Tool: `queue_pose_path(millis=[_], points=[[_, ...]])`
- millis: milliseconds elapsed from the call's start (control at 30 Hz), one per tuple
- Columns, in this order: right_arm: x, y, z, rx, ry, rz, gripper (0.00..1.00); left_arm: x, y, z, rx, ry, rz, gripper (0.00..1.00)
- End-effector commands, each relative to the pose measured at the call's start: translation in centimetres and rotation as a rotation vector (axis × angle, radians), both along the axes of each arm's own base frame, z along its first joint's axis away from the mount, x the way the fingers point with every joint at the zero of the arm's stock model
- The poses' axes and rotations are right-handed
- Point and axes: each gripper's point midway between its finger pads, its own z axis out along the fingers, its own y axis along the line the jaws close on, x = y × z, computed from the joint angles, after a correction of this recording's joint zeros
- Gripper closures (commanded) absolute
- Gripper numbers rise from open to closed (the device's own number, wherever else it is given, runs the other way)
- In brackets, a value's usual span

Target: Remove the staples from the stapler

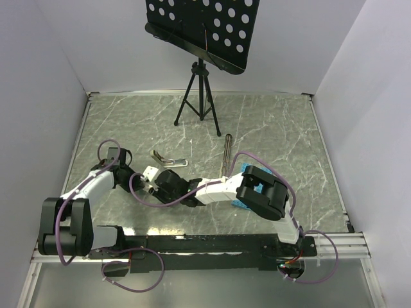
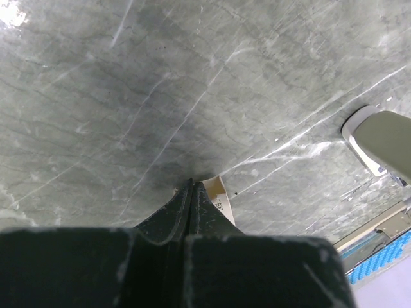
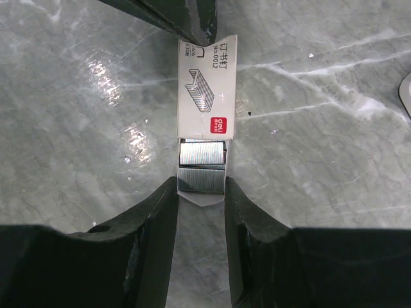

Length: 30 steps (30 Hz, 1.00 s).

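The right pincer [image 3: 201, 186] is almost closed and squeezes the staples [image 3: 202, 165] poking out of a white box [image 3: 207, 90]. The left pincer [image 2: 191, 187] is shut tight on that box. The stapler [image 1: 168, 158] lies on the table [image 1: 270, 128] just behind them.

On the desk [image 1: 276, 141] the stapler [image 1: 168, 158] lies mid-desk. The rod [image 1: 227, 151] lies apart to its right, the plate [image 1: 246, 170] is nearer the arm bases and partly under the right arm, and a tripod stand [image 1: 200, 96] is at the far edge. Nearer than the stapler, the staple box [image 3: 207, 83] lies flat between the grippers: left gripper [image 2: 192, 187] at its far end, right gripper [image 3: 200, 192] at its near end, one finger either side of the staples [image 3: 201, 168] sticking out of the box.
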Motion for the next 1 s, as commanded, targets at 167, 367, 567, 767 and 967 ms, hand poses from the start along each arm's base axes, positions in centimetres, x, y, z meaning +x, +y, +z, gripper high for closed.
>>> queue_pose_path(millis=[167,367,567,767,967], points=[[0.4,-1.1,1.1,0.021,-0.019,-0.046,0.6,-1.5,-1.2,-1.2,-0.05,0.058,-0.002,0.99],[-0.2,-3.3,2.7,0.063,-0.012,-0.098,0.47,-0.7,0.2,0.2,0.034,0.046,0.017,0.87],[-0.9,-5.6,4.4,0.148,-0.018,-0.141,0.42,0.8,0.6,2.1,0.066,-0.008,-0.005,0.56],[-0.3,-5.7,2.9,0.112,-0.032,-0.141,0.41,0.9,1.2,2.6,0.11,-0.04,-0.05,0.47],[-0.1,-4.4,1.5,0.117,-0.021,-0.124,0.41,0.5,0.2,2.5,0.056,-0.053,-0.069,0.66]])
